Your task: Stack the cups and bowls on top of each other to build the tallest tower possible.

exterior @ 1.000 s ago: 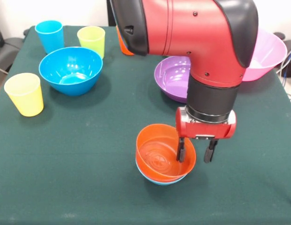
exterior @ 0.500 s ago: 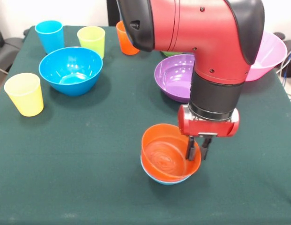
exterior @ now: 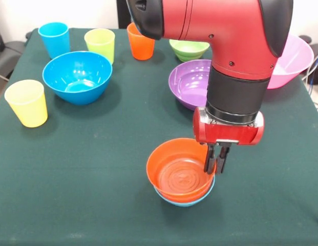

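Note:
The tower is an orange bowl nested in a light-blue bowl, near the table's front middle. My gripper is shut on the orange bowl's right rim, one finger inside and one outside. The deep blue bowl sits at the left. The purple bowl, the green bowl and the pink bowl are at the back right. The blue cup, lime green cup and orange cup stand at the back. The yellow cup stands at the left.
The dark green tablecloth covers the table. My red arm comes down over the back right and hides part of the purple and pink bowls.
The fingers have closed on the orange bowl's right rim. The bowl pair shifted slightly. The arm rose, uncovering the orange cup and the green bowl.

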